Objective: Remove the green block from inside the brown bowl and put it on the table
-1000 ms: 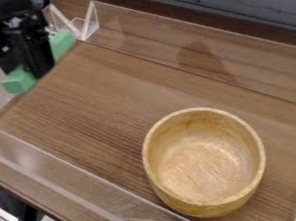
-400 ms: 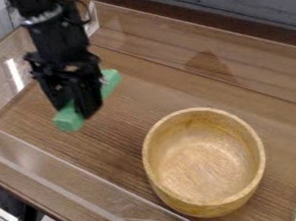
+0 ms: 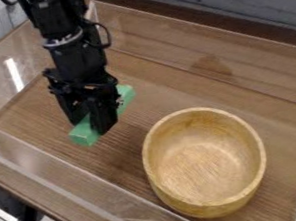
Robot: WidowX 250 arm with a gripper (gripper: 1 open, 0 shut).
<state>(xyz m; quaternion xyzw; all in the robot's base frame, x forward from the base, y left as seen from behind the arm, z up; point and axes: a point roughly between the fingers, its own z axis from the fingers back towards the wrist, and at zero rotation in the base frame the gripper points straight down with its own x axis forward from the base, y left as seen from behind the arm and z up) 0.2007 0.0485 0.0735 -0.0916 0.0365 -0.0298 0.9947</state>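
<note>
My black gripper [image 3: 97, 126] points down over the table [image 3: 200, 71], left of the brown bowl [image 3: 205, 161], and is shut on the green block [image 3: 86, 134]. The bright green bar runs slanted between the fingers, one end showing at the lower left and the other at the upper right by the fingers. Its lower end is close to the wood-grain surface; I cannot tell whether it touches. The light tan bowl is empty, a short gap to the right of the gripper.
Clear acrylic walls [image 3: 45, 185] run along the table's front-left edge and the back. A bright light reflection shows on the left wall. The arm's black column [image 3: 58, 27] rises toward the upper left.
The gripper has carried the green block from the upper left corner down and to the right, lowering it toward the tabletop beside the bowl. The bowl has stayed put.
</note>
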